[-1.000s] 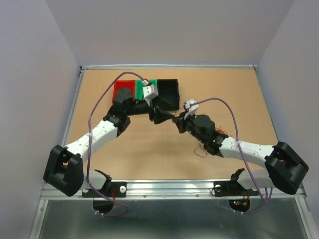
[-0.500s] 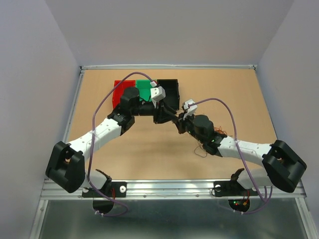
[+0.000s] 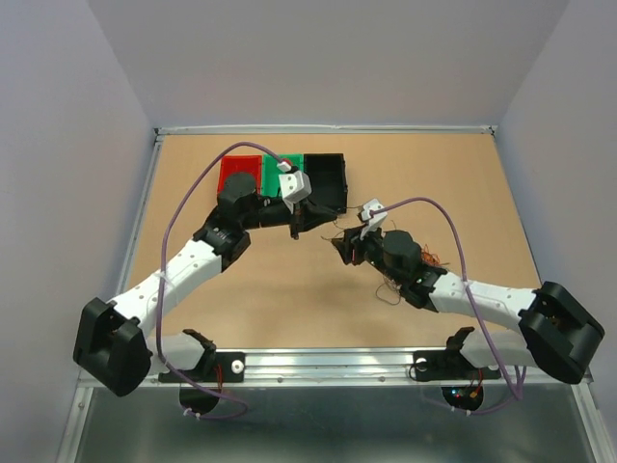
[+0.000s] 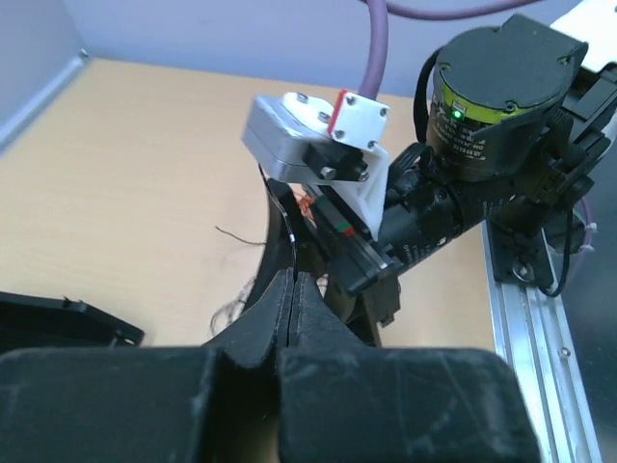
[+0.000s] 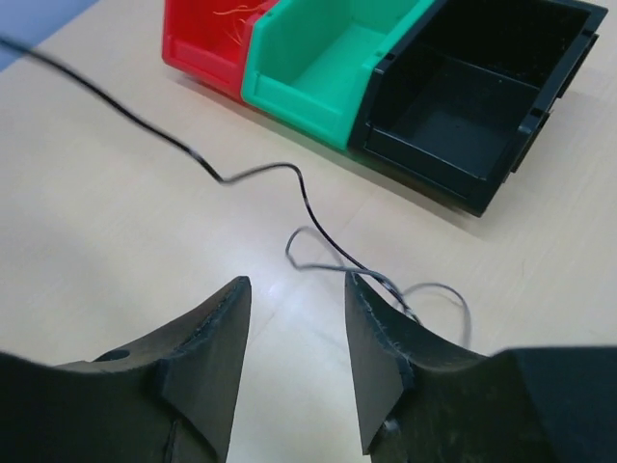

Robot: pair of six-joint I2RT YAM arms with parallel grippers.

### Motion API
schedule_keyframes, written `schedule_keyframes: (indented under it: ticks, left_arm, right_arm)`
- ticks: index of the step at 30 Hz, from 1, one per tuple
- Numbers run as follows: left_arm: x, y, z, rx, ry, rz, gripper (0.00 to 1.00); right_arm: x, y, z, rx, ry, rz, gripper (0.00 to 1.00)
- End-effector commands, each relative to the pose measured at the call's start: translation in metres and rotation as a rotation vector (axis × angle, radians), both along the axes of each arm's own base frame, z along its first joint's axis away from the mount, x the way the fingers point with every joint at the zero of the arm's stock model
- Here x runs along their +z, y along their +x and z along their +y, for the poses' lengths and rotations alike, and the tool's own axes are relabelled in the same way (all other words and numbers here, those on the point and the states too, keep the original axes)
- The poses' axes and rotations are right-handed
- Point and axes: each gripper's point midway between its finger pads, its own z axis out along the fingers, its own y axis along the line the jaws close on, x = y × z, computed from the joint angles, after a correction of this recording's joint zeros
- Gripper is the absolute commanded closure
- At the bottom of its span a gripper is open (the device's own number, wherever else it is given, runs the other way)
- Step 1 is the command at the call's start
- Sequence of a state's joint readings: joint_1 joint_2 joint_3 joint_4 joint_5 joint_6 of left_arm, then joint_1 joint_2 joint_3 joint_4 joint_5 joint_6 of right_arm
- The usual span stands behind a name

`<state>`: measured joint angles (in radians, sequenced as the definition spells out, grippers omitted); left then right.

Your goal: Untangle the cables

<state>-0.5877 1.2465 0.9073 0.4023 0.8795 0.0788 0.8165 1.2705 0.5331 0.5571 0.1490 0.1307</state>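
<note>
Right wrist: black wire [image 5: 253,172] hangs above table [image 5: 106,241], curling just ahead of right gripper [image 5: 296,285], jaws apart, nothing held. Left gripper [image 4: 291,277] clamped on its far stretch. Hair-thin, springy, light, I judge; pinch at curl. Bins [image 5: 299,92] beyond.

You get soft, even light from above: the table [image 3: 289,289] is bright, with only faint shadows. In the wrist views the near fingers [image 5: 207,357] look dark and slightly unsharp. The black cable [image 5: 183,149] blurs toward the upper left corner.
</note>
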Motion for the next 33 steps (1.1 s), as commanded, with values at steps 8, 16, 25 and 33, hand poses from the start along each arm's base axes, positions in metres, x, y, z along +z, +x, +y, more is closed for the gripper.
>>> schedule_keyframes:
  ticks: [8,16,25,33]
  left_arm:
    - [0.059,-0.030,0.021,0.003,-0.124,-0.216,1.00]
    - [0.079,-0.027,0.042,0.137,-0.197,-0.279,1.00]
    - [0.085,-0.028,0.049,0.175,-0.222,-0.308,1.00]
    - [0.067,-0.011,0.037,0.168,-0.168,-0.263,1.00]
  right_arm:
    - [0.024,-0.012,-0.017,-0.013,0.061,-0.109,0.36]
    - [0.022,-0.007,-0.027,-0.076,0.056,-0.108,0.54]
    - [0.024,-0.010,-0.027,-0.066,0.068,-0.108,0.25]
    - [0.042,-0.029,-0.027,0.007,0.133,-0.143,0.08]
